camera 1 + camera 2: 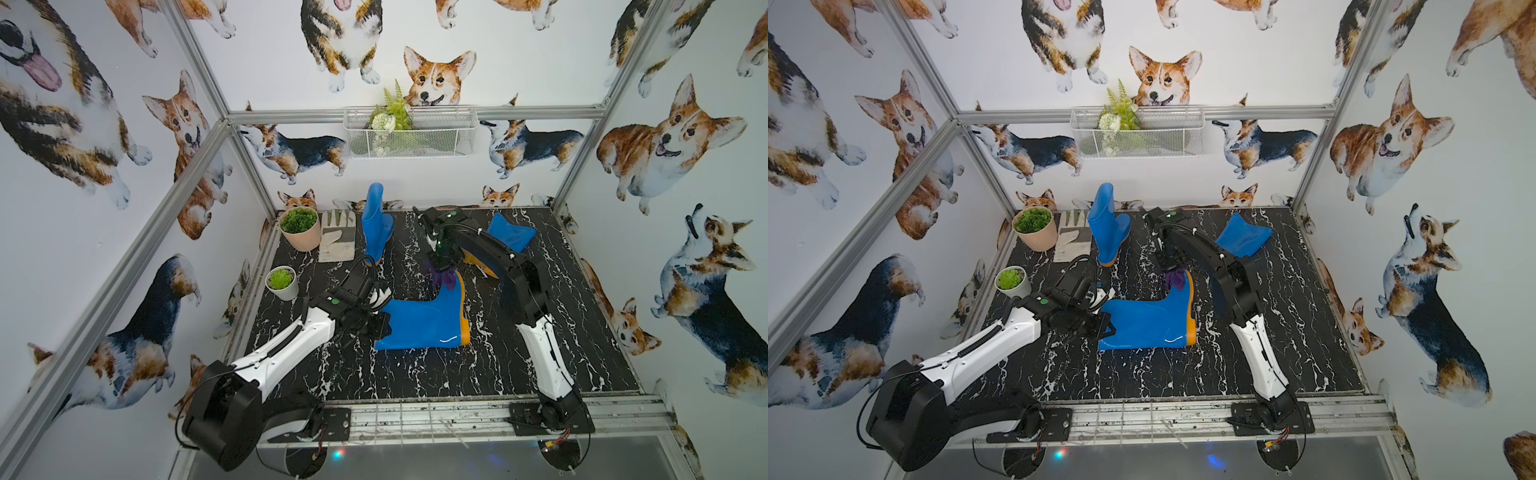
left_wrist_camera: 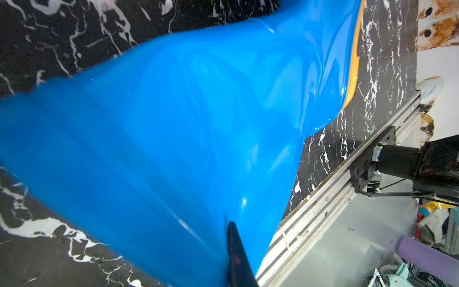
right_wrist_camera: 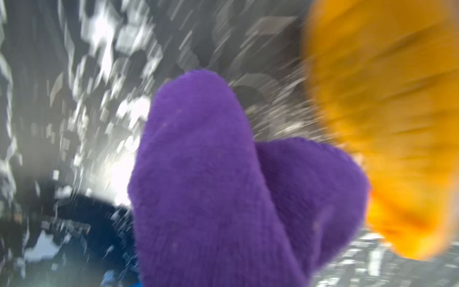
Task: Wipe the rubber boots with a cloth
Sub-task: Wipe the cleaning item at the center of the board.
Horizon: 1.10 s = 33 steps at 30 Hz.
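The lying boot rests on its side on the surface, sole turned away from the left arm. That arm stretches low, and its left pincer is clamped tight on the boot's shaft rim. The right arm arches over the boot. Its right pincer points down, closed on the cloth, which is bunched at the boot's toe.
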Motion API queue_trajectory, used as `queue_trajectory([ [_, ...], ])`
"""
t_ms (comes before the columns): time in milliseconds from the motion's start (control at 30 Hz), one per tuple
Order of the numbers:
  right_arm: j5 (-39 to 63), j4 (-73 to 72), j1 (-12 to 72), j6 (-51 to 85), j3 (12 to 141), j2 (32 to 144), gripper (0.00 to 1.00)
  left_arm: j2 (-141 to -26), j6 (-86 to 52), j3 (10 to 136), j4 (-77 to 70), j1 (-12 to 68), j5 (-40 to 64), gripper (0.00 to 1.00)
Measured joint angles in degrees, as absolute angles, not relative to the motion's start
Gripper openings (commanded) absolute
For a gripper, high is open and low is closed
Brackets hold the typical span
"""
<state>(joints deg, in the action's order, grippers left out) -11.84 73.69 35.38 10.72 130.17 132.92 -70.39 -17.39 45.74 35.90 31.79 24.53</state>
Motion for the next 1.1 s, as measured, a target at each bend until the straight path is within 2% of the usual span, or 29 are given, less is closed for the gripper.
queue_trajectory([
  [100,-15.7,75.4,36.1,10.5,136.8,131.9,0.00,-70.1,-17.8,45.3,36.8,31.8,24.2,0.00],
  [200,-16.5,75.5,38.4,10.5,136.4,129.0,0.00,-70.2,-18.2,45.7,37.1,31.8,24.1,0.00],
  [467,-8.4,68.5,45.0,13.3,105.7,116.5,0.00,-71.7,-18.2,47.3,37.6,31.8,23.9,0.00],
  [600,-6.1,65.2,44.4,14.2,99.7,115.6,0.00,-72.5,-18.7,47.2,37.6,31.8,24.0,0.00],
  [733,-5.1,64.0,42.0,14.1,100.9,119.0,0.00,-73.1,-19.9,47.0,37.1,31.9,24.1,0.00],
  [833,-8.5,64.3,40.7,13.8,105.4,119.9,0.00,-73.2,-20.2,46.4,36.2,31.9,24.1,0.00],
  [967,-12.4,63.8,39.3,13.3,111.2,117.8,0.00,-72.9,-21.0,45.7,36.2,32.0,23.7,0.00],
  [1100,-14.5,62.5,36.6,13.6,110.9,113.3,0.00,-71.6,-21.6,45.6,36.3,32.1,22.8,0.00],
])
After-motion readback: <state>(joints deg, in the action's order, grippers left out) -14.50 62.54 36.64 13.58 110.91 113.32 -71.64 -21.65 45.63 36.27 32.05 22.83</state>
